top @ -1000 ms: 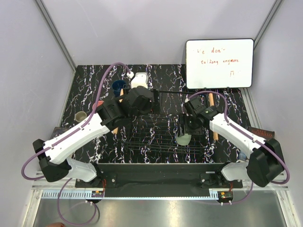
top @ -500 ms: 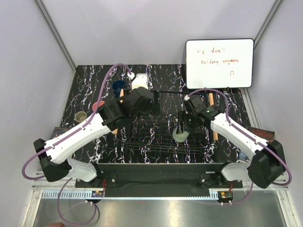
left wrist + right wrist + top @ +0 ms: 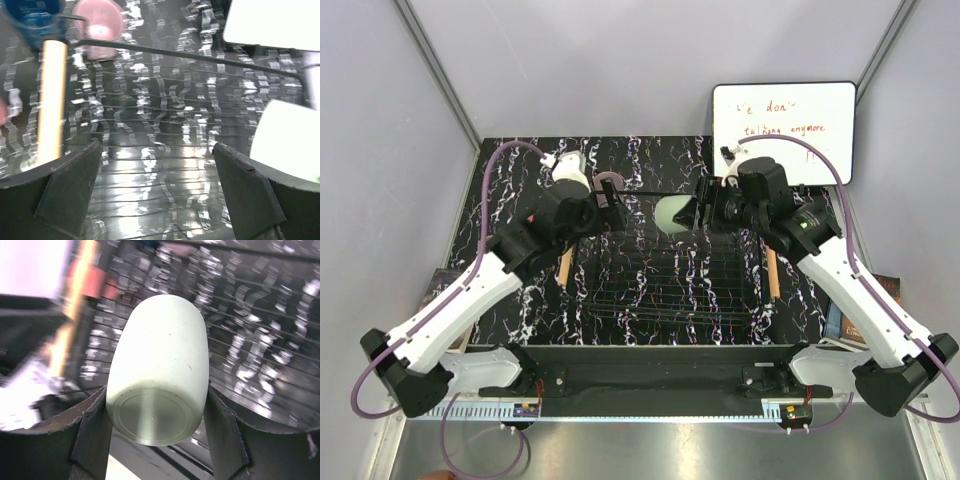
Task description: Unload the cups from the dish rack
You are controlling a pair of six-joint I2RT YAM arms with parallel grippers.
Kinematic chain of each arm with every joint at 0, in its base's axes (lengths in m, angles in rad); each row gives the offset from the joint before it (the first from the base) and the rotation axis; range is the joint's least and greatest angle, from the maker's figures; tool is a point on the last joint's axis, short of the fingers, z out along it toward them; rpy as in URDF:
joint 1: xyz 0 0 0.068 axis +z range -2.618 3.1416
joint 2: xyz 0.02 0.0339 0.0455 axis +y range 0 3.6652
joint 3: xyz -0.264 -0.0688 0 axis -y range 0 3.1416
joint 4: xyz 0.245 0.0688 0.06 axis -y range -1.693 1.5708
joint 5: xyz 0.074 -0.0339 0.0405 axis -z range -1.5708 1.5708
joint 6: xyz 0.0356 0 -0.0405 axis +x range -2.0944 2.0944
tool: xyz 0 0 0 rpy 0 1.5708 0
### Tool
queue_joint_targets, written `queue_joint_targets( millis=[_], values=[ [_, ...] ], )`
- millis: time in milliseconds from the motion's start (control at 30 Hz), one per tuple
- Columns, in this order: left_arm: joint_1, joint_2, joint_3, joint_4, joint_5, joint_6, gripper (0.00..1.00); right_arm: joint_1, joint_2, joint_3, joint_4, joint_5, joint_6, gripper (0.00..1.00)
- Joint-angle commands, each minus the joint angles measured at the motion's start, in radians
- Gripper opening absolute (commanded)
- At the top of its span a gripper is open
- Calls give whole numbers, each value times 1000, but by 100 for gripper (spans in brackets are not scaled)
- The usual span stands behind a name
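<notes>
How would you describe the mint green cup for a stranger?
Find the whiteboard at back right; by its lower left corner, the right gripper hangs over the far edge of the dish rack. The mint green cup is clamped in it sideways, the only cup held.

On the black marbled table (image 3: 650,155) rest the dish rack (image 3: 665,290), a pink cup (image 3: 97,22) and a whiteboard (image 3: 800,110).

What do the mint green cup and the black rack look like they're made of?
Mint green handleless cup: probably matte ceramic, going by faint speckles and dull surface. Black wire-grid dish rack: thin metal wire, likely coated; side bar looks like light wood.
</notes>
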Motion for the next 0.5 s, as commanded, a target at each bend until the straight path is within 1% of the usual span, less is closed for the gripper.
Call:
queue_joint_targets(
  millis=[0,33,67,100,133,167,200,233,267,333,367,433,467],
  values=[
    [28,-114,-89,290,156,-16,99,-11,18,-8,194,-162,96,0],
    [32,-125,-103,317,188,-19,99,-22,15,-25,236,-217,116,0],
    [40,-137,-118,374,205,-22,99,-31,12,-46,332,-246,164,0],
    [45,-157,-142,403,225,-22,99,-42,9,-90,388,-281,194,0],
    [48,-166,-155,431,264,-25,99,-57,6,-114,444,-362,264,0],
    [52,-182,-165,480,281,-28,99,-89,8,-138,571,-405,306,0],
    [55,-189,-184,503,308,-30,99,-106,9,-187,644,-445,349,0],
    [58,-197,-192,522,319,-34,99,-119,21,-210,714,-529,443,0],
    [63,-211,-198,555,327,-36,99,-138,31,-230,871,-568,496,0],
    [72,-226,-224,597,366,-36,99,-146,57,-276,991,-632,612,0],
    [81,-242,-233,630,376,-37,99,-149,64,-284,1072,-646,640,0],
    [89,-254,-250,649,376,-42,99,-148,84,-295,1117,-663,686,0],
    [95,-258,-256,664,402,-44,99,-148,89,-301,1153,-667,696,0]
  ],
)
